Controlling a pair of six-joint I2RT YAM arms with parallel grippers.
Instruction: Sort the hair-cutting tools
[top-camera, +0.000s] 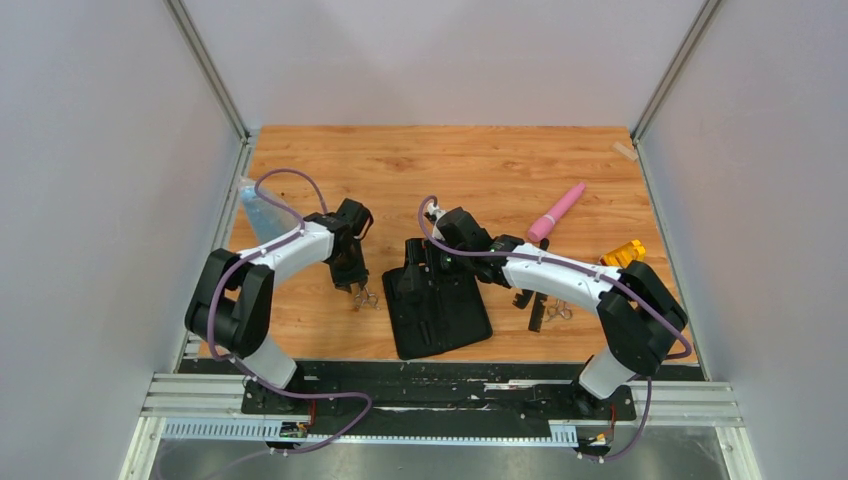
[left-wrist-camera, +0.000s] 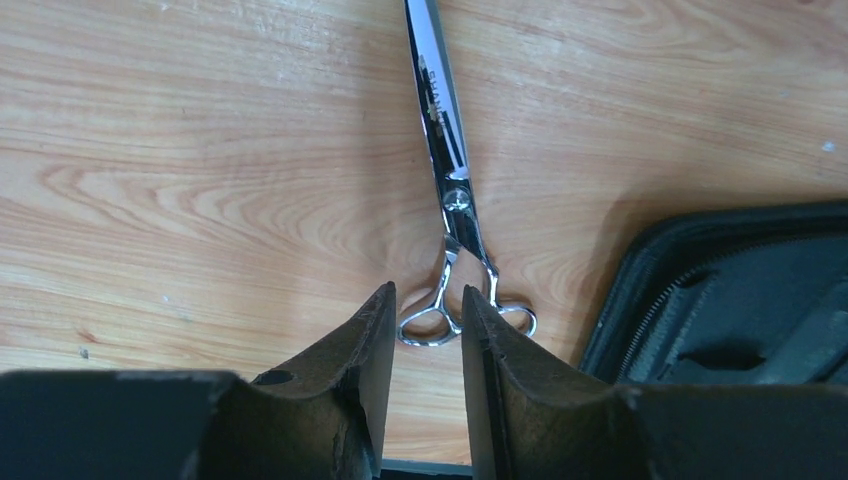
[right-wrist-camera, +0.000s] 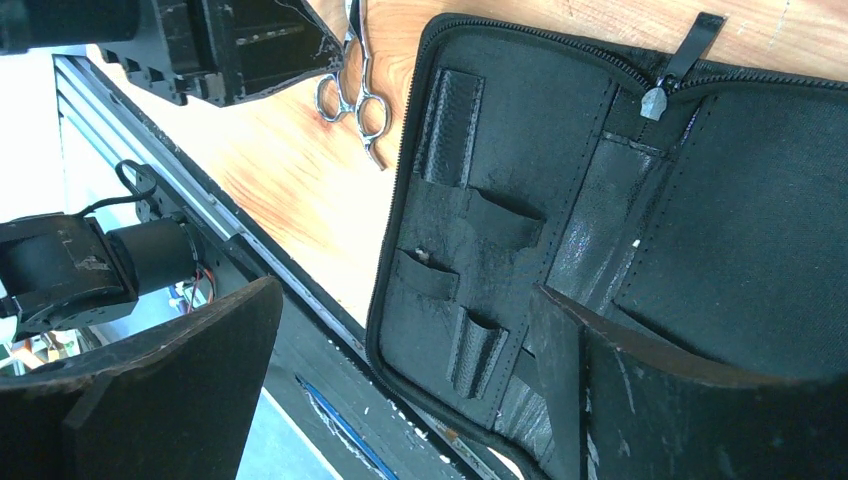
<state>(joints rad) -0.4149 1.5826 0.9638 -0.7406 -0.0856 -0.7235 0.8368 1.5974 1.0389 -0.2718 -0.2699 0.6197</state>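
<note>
Wooden surface (top-camera: 480, 160), open black case (top-camera: 440, 320) flat at mid-front, pockets look empty in the right wrist view. Right pincer (right-wrist-camera: 400, 400) spread wide above the case, holding nothing. Left pincer (left-wrist-camera: 420, 340) set narrow just left of the case, fingers (left-wrist-camera: 372, 370) straddling one ring of the scissors (left-wrist-camera: 452, 190). Touching or nearly so, can't tell if clamped.

Scissors flat on the surface just beside the case edge, blades closed, tips pointing away from the pincer, rings nearest it. Slim, polished silver, pivot screw about mid-length.

Second scissors (top-camera: 559, 312) and a black comb (top-camera: 537, 314) right of the case, partly under the right arm. Other comb not made out.

Handling, as a guess: stiff steel, light, slick, very low profile, so hard to pinch off a flat surface. Best hold probably across a ring or the shank below the pivot, not the blades. Likely to swing about the grip if taken by one ring alone.
</note>
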